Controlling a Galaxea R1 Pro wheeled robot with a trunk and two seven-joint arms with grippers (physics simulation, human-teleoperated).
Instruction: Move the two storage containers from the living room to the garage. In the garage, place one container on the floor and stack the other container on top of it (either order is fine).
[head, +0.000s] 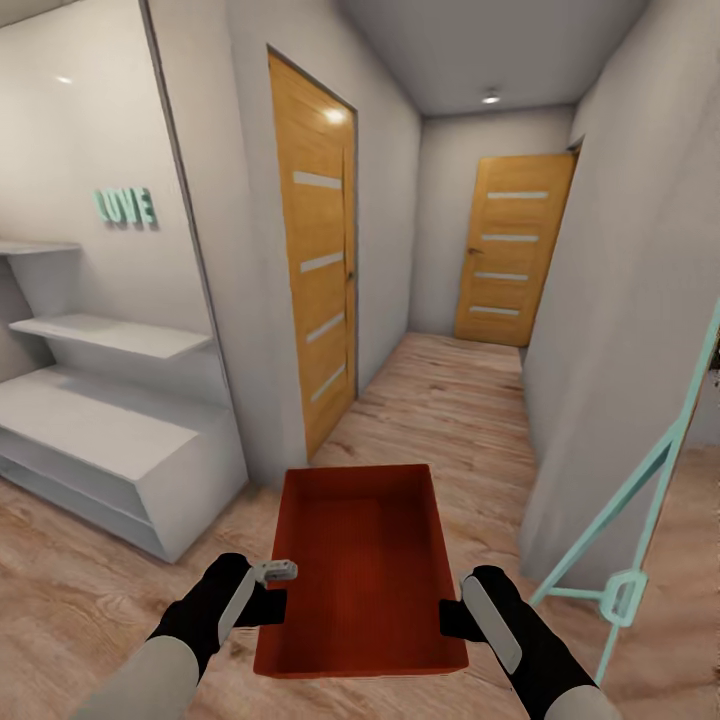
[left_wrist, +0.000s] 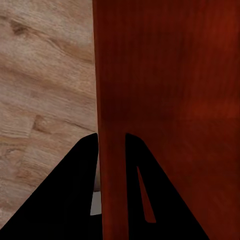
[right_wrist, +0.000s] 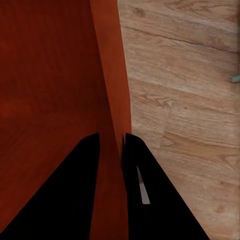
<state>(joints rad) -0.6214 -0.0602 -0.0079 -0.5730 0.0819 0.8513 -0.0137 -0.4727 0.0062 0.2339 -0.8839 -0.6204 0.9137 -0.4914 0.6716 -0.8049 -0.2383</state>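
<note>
orange-red storage container (head: 360, 570) hangs over wood flooring (head: 470, 400), left gripper (left_wrist: 111, 145) and right gripper (right_wrist: 111, 145) each clamped on a side wall.

From my head view the hallway reads evenly bright, lit by a small ceiling light (head: 490, 97) at the far end. A hot glare spot sits on the near wooden door (head: 318, 290), close to its top. The straight walls lean outward toward the frame edges, a wide-lens stretch. Textures look soft and slightly smeared. In both wrist views the fingers (left_wrist: 60, 200) are flat black silhouettes without detail, and the orange-red container (right_wrist: 45, 85) shows mottled, blurred shading.
</note>
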